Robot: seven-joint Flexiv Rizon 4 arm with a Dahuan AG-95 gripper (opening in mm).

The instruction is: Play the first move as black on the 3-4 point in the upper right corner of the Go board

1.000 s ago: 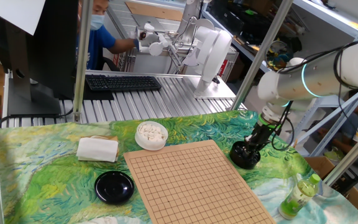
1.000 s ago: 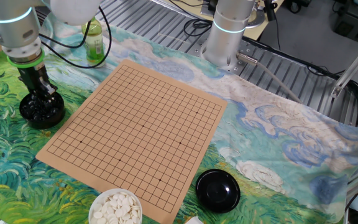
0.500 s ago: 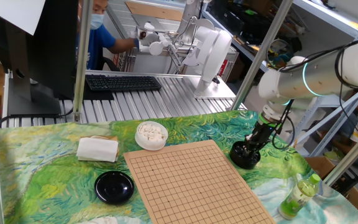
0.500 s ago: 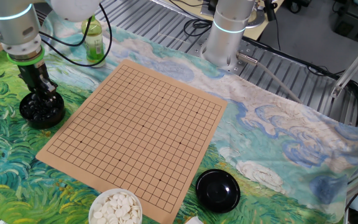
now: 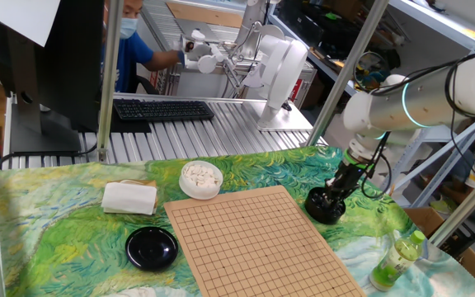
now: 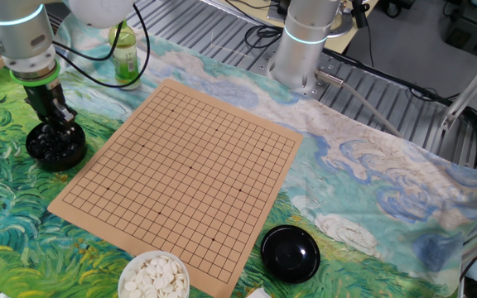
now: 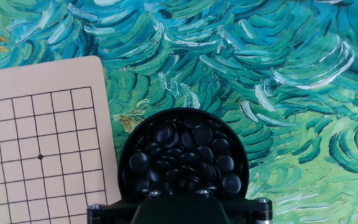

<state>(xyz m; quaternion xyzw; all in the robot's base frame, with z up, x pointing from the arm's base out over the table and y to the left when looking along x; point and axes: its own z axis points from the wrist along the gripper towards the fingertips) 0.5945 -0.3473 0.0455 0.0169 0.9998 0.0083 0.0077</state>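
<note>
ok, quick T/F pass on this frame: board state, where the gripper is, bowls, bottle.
1. The Go board has no stones on it. True.
2. The gripper hangs over the bowl of white stones. False: it is down at the bowl of black stones.
3. The black lid lies on the board. False: it sits on the cloth beside it.
4. A green bottle stands upright off the board. True.

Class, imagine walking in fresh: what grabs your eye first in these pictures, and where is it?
The bare Go board lies mid-table on a swirling green painted cloth. At one side the gripper dips into a bowl of black stones, and a bowl of white stones sits off another edge.
</note>
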